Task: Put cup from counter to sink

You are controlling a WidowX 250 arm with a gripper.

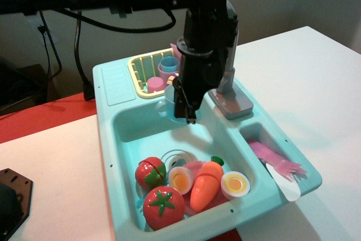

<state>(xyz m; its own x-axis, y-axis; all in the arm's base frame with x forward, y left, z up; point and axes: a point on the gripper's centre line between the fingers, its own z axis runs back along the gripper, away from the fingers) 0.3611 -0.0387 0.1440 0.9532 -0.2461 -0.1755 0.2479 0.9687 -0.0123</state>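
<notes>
My gripper [185, 109] is shut on the light-blue translucent cup [167, 107] and holds it above the back of the teal sink [127, 128]. The cup hangs at the fingers' left side, above the basin floor. The ribbed teal counter ledge [117, 75] at the back left of the unit has nothing on it. My black arm comes down from above and hides much of the grey faucet [230, 97].
The basin's front holds a whole tomato [163, 206], a strawberry, a carrot [204, 184] and two egg halves [235, 183]. A yellow dish rack [148, 69] with cups stands behind. The side tray [256, 134] holds pink and white cutlery.
</notes>
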